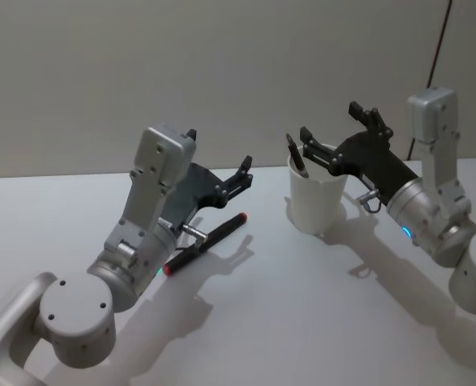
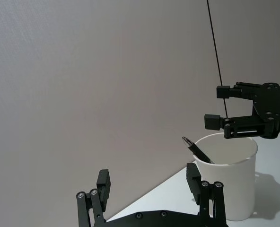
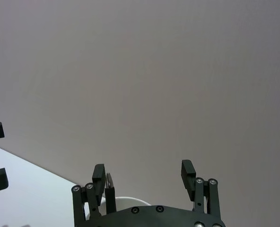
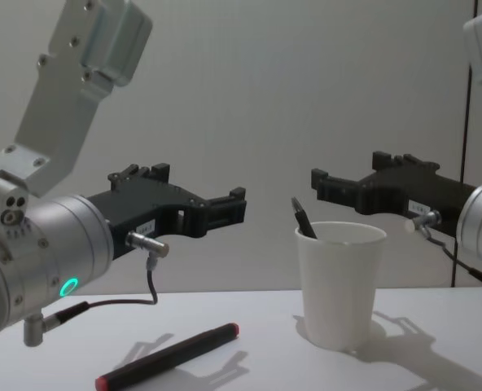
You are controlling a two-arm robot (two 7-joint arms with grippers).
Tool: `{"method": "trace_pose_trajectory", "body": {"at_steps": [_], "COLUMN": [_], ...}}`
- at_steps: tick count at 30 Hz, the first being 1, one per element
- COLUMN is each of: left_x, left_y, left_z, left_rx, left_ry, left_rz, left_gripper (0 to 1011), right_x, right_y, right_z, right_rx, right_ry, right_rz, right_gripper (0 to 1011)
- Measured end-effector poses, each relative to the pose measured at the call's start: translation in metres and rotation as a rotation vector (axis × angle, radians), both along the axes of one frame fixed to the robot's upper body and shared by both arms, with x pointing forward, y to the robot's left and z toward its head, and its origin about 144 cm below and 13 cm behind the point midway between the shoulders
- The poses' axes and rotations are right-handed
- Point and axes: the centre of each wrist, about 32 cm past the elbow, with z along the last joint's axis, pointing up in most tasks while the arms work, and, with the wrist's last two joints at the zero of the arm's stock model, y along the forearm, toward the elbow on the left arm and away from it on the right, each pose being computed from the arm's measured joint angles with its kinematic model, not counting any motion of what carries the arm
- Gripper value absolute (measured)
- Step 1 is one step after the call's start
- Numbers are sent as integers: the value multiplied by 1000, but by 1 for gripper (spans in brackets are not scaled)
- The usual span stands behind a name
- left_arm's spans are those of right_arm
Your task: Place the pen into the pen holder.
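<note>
Left end effector hovers spread and empty above the pen lying flat on the desk's left side, cup well apart with a second pen inside beneath the open right end effector, and that light, stiff, slick barrel looks best pinched mid-length.

Left gripper spread wide, right gripper likewise

Head above, chest level: same cup
</note>
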Motion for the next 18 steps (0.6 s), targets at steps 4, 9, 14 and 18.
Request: {"method": "trace_pose_trajectory", "body": {"at_steps": [4, 9, 14, 18], "left_x": [0, 0, 0, 0], "left_y": [0, 0, 0, 0], "left_z": [0, 0, 0, 0], "left_rx": [0, 0, 0, 0], "left_ry": [0, 0, 0, 0], "left_rz": [0, 0, 0, 0], "left_gripper": [1001, 1001, 1001, 1001], "right_x": [-1, -7, -19, -27], "right_y": [0, -4, -11, -16], "right_z": [0, -2, -4, -5], "right_rx": [1, 7, 18, 24], "right_ry": [1, 9, 22, 32], "right_rz": [-1, -16, -44, -63], "right_gripper": [1001, 1001, 1001, 1001]}}
